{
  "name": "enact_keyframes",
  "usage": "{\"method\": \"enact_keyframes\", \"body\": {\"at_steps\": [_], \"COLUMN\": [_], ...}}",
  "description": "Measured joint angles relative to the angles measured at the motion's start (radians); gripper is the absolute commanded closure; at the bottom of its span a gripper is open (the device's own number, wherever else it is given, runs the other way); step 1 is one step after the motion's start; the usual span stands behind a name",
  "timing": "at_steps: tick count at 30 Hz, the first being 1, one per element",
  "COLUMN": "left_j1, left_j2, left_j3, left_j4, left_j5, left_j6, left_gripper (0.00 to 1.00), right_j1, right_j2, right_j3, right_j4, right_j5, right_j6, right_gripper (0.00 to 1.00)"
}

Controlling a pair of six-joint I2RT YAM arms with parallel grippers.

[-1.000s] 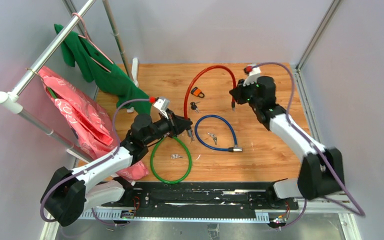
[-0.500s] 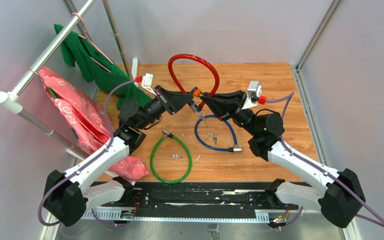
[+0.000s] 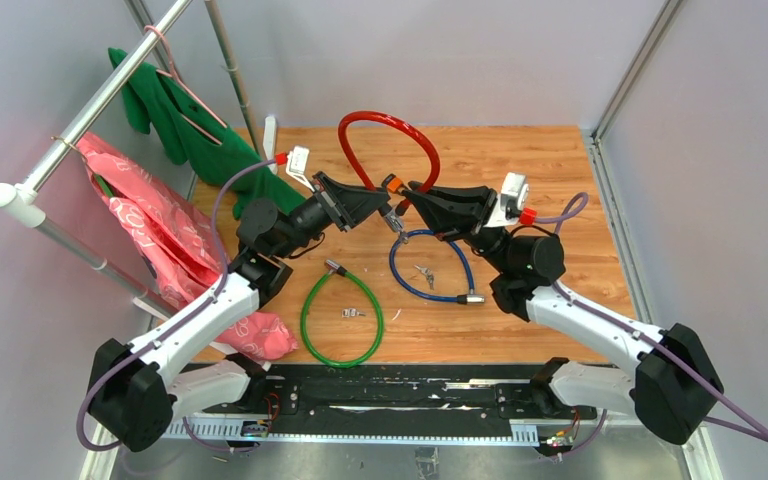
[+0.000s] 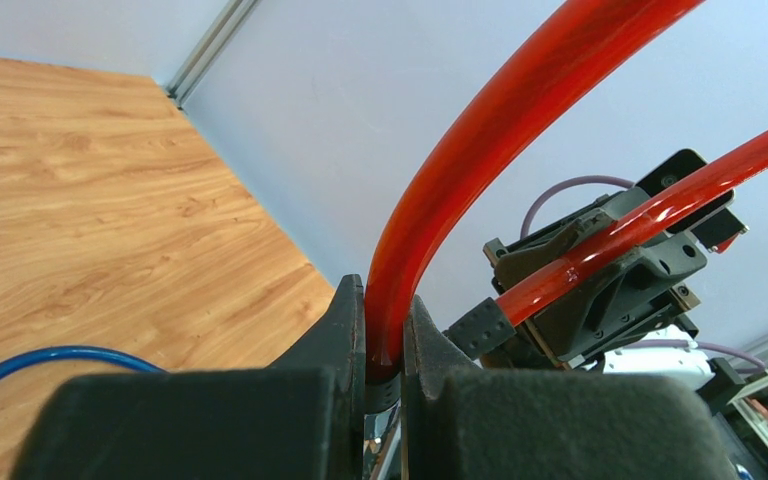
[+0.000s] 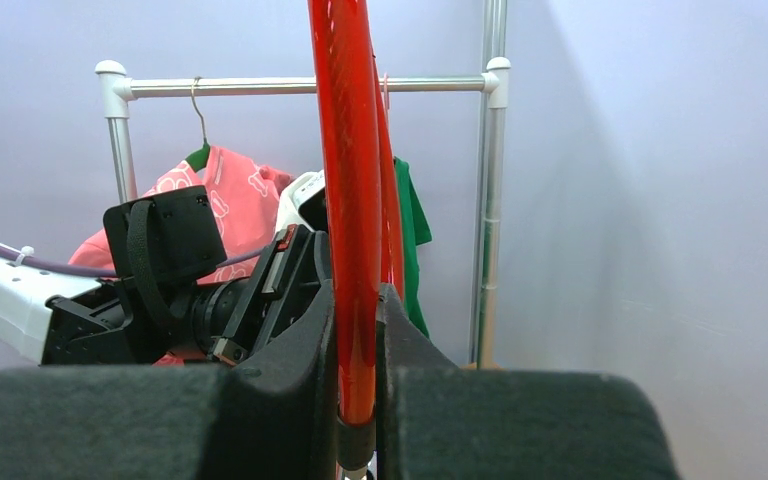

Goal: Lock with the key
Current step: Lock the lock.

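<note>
A red cable lock (image 3: 388,125) arches upward above the wooden table, held at both ends. My left gripper (image 3: 378,199) is shut on one end of the red cable (image 4: 480,150), just above its black collar. My right gripper (image 3: 407,198) is shut on the other end (image 5: 352,200), also above a black collar. The two gripper tips nearly meet at the orange lock body (image 3: 391,184), with a small bunch of keys (image 3: 396,222) hanging below it. Whether the lock ends are joined is hidden.
A blue cable lock (image 3: 430,265) with keys (image 3: 423,272) inside its loop lies mid-table. A green cable lock (image 3: 340,318) with keys (image 3: 352,313) lies front left. A clothes rack (image 3: 90,100) with green (image 3: 200,130) and pink garments (image 3: 160,240) stands left.
One second ago the red lock was held lower with both arms apart. Both grippers have since lifted it and brought its ends together. In the last half second, barely any movement.
</note>
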Motion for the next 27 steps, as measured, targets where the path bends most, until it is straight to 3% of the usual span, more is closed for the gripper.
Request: {"method": "enact_keyframes", "body": {"at_steps": [17,27], "left_j1": [0.005,0.040], "left_j2": [0.011,0.021], "left_j3": [-0.001,-0.015], "left_j4": [0.027,-0.026], "left_j5": [0.003,0.007], "left_j6": [-0.063,-0.106], "left_gripper": [1.00,1.00], "right_j1": [0.000,0.003], "right_j2": [0.038,0.047], "right_j3": [-0.021,-0.145], "right_j4": [0.087,0.179], "right_j5": [0.017,0.045], "right_j6": [-0.038,-0.026], "right_gripper": [1.00,1.00]}}
